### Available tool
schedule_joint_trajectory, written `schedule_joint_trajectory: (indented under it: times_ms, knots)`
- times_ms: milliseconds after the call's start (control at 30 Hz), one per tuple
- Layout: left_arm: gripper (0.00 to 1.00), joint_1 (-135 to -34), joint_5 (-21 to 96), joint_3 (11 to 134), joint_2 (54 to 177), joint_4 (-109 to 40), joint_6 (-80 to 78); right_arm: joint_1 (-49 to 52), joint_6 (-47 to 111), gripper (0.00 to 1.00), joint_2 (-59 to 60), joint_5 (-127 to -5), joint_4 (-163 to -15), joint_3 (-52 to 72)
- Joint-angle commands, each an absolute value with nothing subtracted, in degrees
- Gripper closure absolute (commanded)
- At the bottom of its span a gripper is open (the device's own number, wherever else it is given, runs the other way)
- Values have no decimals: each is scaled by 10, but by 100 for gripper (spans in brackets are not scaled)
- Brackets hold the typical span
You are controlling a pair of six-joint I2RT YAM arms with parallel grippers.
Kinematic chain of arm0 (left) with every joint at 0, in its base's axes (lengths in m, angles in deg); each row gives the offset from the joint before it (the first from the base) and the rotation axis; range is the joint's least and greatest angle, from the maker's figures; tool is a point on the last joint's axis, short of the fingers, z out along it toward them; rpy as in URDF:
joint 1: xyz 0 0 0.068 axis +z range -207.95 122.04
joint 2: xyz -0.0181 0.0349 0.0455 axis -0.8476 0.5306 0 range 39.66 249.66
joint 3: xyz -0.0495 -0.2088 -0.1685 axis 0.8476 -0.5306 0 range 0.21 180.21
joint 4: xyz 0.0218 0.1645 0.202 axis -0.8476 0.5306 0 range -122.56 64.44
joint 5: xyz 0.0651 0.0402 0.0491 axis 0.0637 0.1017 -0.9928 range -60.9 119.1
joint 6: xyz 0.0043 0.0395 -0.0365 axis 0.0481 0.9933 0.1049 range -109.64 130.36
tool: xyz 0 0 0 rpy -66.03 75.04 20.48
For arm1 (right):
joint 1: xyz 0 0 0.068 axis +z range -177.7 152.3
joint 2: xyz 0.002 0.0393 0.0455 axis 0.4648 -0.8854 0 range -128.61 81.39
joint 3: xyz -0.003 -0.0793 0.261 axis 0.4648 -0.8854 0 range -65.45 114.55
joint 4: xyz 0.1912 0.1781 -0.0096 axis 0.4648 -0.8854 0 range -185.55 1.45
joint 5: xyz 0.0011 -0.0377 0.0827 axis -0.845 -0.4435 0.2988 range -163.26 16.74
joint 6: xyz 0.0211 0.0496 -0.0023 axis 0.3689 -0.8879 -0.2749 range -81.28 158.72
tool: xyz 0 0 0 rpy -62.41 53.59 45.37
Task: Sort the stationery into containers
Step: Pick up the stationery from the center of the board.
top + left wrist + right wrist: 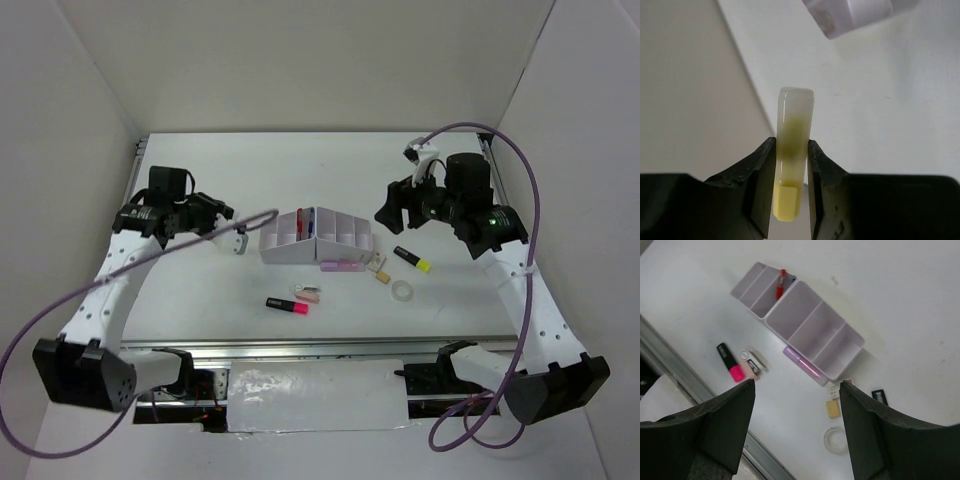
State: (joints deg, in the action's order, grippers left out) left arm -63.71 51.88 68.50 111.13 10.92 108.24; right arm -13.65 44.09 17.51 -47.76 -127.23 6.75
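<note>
Starting on the left: left gripper (791, 150) with jaws pinched shut on the cream stick (796, 125), held off the worktop (880, 110), with the clear cap poking well ahead of the jaws and the yellow end tucked back behind them. Spotting a corner of the white organiser (850, 15) ahead of those jaws and off to their right, well apart, so not yet over a compartment. Worth worrying about here: gripped low with so much length out front, liable to swivel in the grip or catch a compartment wall going in, and likely to shove that light organiser if brought in too shallow. Moving right: right gripper (797, 384) hanging high with jaws spread wide, holding nothing. Looking down between them onto the purple marker (805, 364), lying right against the organiser's wall, with the black-pink highlighter (730, 362) out beyond one jaw, tan eraser (833, 408) and tape ring (835, 439) close by the other. Tricky one, that marker: no room for a finger on the wall side. Also risking a clash if sending both arms to the organiser together.
</note>
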Motion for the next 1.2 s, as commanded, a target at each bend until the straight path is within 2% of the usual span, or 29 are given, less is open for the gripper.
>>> schedule_joint_trajectory:
  times_ms: [0,100,300,567,800,1167]
  knots:
    - [84,-690,558,679,1055,131,1224,-113,438,25,189,-425,-1293,110]
    - [86,-797,536,650,981,116,1268,-99,433,25,171,-414,-1298,144]
    - [88,-975,445,603,928,82,1310,-44,428,26,114,-404,-1314,220]
    - [89,-1115,366,573,901,56,1354,18,327,22,52,-362,-1291,231]
    - [90,-1168,332,579,913,63,1366,35,228,20,0,-325,-1264,224]
    - [90,-1168,339,575,947,59,1354,102,270,20,-17,-352,-1277,226]
